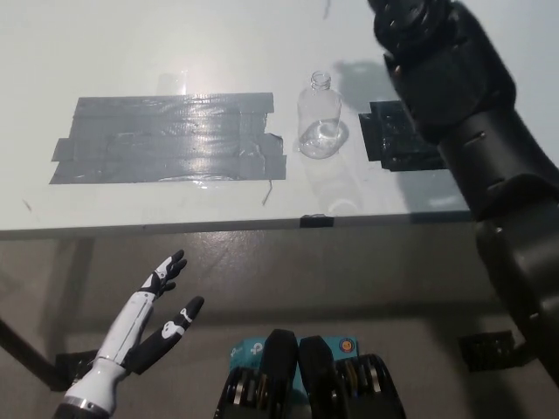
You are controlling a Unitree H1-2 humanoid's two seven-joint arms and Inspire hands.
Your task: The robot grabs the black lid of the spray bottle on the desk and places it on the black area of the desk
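Clear spray bottle upright on the white desk, neck bare — lid off, not visible. Black right arm raised, its hand out of frame, grip impossible to tell. Likely carrying step; next, moving further up and away from the bottle. White left hand resting low, fingers spread.
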